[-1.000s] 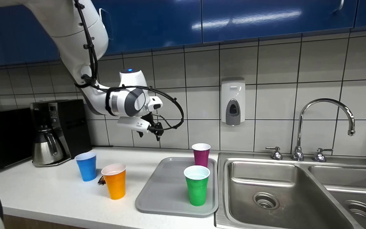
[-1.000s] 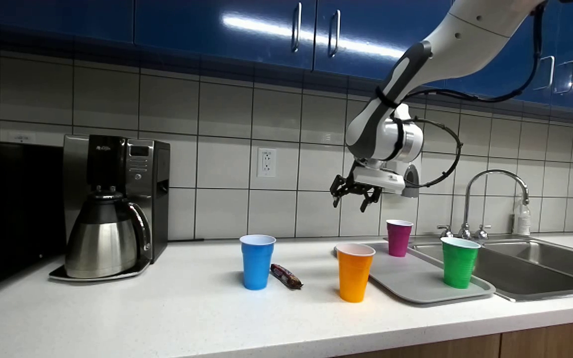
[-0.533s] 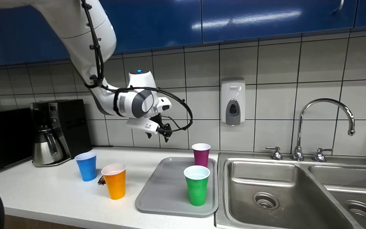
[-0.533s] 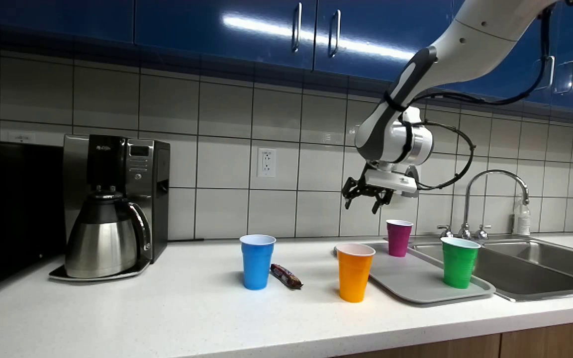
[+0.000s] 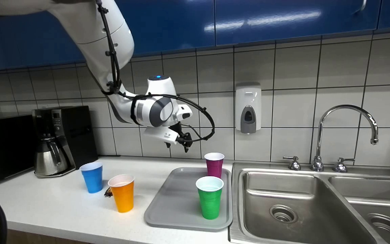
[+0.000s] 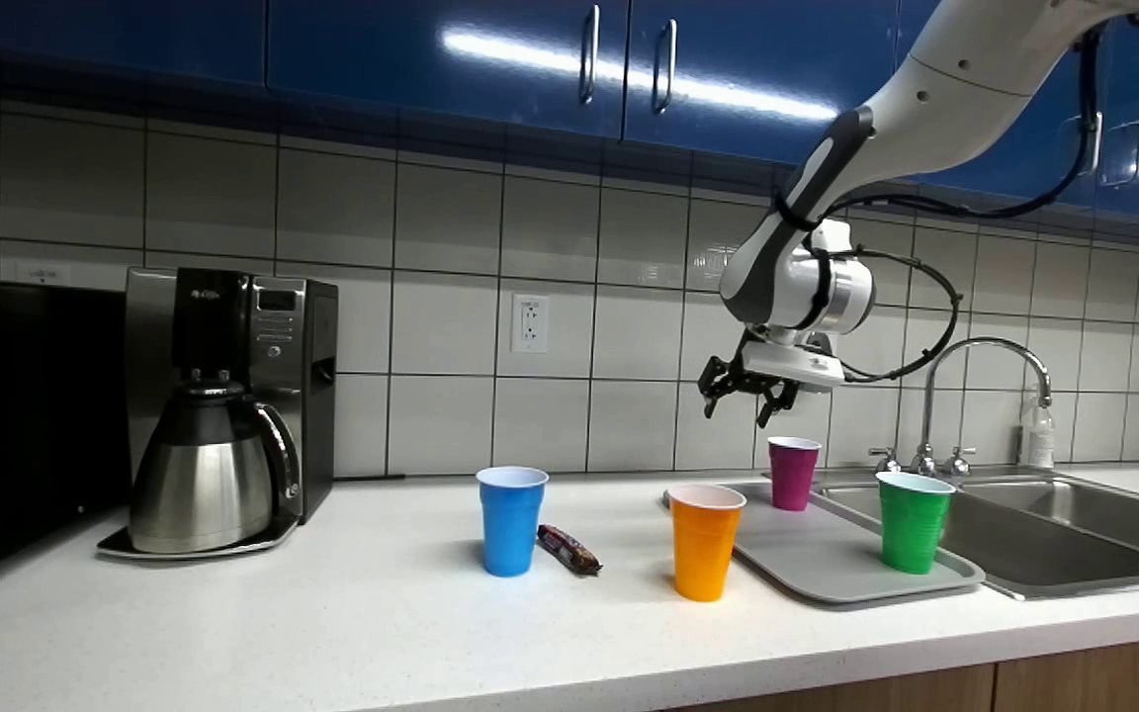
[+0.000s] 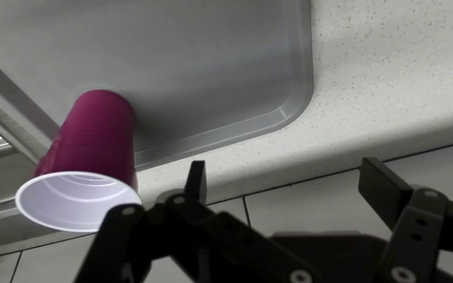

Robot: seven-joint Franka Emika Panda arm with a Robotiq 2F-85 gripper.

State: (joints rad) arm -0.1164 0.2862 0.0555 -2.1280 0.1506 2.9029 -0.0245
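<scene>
i am hanging my one claw (image 7: 283, 171) above the counter (image 6: 332, 613) and holding it wide, its two fingers (image 7: 383, 190) standing well apart. the one magenta cup (image 7: 97, 133), nearest to me of four upright cups, is standing lower than my fingers and off to one side; in both exterior views its rim is sitting apart from them. this cup is sharing one gray tray (image 7: 210, 47) with one green cup (image 5: 210, 200). two more, one orange cup (image 6: 704, 546) and one blue cup (image 6: 510, 526), are standing on the counter, and one wrapped bar (image 6: 568, 550) is lying between them. beside the tray, one sink (image 5: 238, 203) is showing two basins (image 5: 259, 206), and one faucet (image 5: 319, 142) is rising between two handles (image 5: 295, 164). one soap dispenser (image 5: 248, 108) is hanging on the tiled wall (image 5: 217, 108). farther from the sink than all four cups, one coffee maker (image 6: 278, 374) is standing on the counter, and one steel carafe (image 6: 204, 494) is sitting on its base.
</scene>
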